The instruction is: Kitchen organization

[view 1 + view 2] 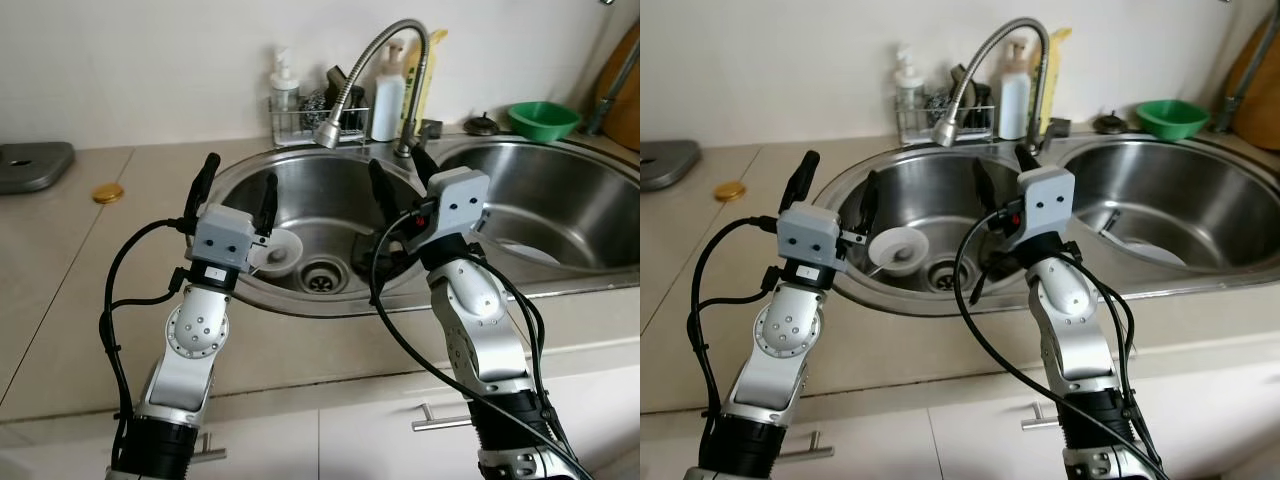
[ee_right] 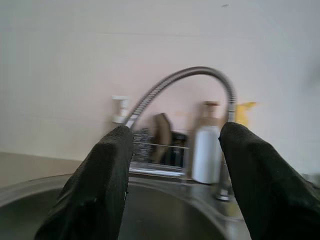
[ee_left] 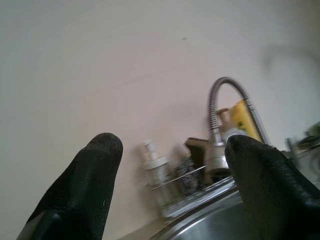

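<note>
You see a steel-grey double sink (image 1: 560, 270), a white dish (image 1: 898, 245) in its left basin, a green bowl (image 1: 542, 119), a gold lid (image 1: 108, 192) (on beige counter (image 1: 60, 240)), black gripper fingers (image 3: 85, 195).

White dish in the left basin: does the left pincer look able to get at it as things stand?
Probably yes. The left pincer is open above the basin's near-left rim, the white dish lies far below and to the right of it, and nothing stands between them.

A double sink (image 1: 560, 285) is set in the counter (image 1: 60, 260). A small dish (image 1: 898, 246) lies in its left basin. Behind stand a faucet (image 1: 370, 70), a rack (image 1: 300, 125) (bottles beside it), and a bowl (image 1: 543, 119) far right.
</note>
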Available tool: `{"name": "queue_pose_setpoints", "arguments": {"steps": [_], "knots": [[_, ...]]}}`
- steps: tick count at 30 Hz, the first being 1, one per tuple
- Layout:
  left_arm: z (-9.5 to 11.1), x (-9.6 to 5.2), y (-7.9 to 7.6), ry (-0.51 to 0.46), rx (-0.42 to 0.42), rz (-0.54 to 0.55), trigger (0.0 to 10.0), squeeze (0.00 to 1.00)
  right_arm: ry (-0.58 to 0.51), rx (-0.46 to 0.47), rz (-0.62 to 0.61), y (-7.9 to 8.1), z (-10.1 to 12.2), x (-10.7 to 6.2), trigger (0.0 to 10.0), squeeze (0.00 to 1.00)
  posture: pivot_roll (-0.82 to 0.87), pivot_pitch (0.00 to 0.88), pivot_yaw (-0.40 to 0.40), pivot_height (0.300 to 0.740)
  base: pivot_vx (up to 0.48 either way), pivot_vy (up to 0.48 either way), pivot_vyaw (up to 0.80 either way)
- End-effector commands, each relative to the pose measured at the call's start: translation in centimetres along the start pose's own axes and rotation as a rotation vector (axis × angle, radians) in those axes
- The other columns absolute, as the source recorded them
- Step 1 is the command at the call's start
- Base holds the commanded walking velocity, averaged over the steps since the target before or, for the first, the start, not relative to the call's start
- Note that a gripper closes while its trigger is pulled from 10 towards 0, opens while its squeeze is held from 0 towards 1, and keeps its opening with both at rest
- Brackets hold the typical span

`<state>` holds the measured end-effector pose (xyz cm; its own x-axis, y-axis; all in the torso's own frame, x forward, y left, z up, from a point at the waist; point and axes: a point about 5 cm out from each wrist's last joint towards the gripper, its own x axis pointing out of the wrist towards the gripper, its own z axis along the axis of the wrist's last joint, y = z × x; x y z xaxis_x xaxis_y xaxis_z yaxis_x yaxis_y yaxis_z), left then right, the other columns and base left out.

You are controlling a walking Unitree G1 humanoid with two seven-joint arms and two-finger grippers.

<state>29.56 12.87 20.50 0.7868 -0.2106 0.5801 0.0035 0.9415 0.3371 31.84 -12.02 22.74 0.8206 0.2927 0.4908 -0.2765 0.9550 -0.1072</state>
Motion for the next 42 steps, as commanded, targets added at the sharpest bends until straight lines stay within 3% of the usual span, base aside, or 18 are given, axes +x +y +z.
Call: {"name": "queue_pose_setpoints", "arguments": {"steps": [1,24,32,42], "knots": [[0.6,0.3,-0.7,-0.028,-0.005,-0.031,10.0,0.00,-0.032,-0.010,-0.026,-0.7,0.6,-0.3,10.0,0.00,0.06,0.000,0.031,0.740,0.000,0.000,-0.80],[0.9,0.3,-1.0,-0.058,-0.020,-0.040,10.0,0.00,-0.062,0.010,0.002,0.9,0.7,-1.3,10.0,0.00,0.05,0.000,0.027,0.740,0.000,-0.425,-0.80],[0.7,0.1,-1.1,-0.050,-0.042,-0.040,10.0,0.00,-0.058,0.006,-0.002,0.9,0.6,-1.5,10.0,0.00,0.05,0.000,0.027,0.740,0.000,0.000,-0.80],[0.3,-0.1,-1.4,-0.017,-0.073,-0.055,10.0,0.00,-0.048,-0.002,-0.007,0.9,0.4,-2.0,10.0,0.00,0.05,0.000,0.031,0.740,0.000,0.480,-0.80]]}}
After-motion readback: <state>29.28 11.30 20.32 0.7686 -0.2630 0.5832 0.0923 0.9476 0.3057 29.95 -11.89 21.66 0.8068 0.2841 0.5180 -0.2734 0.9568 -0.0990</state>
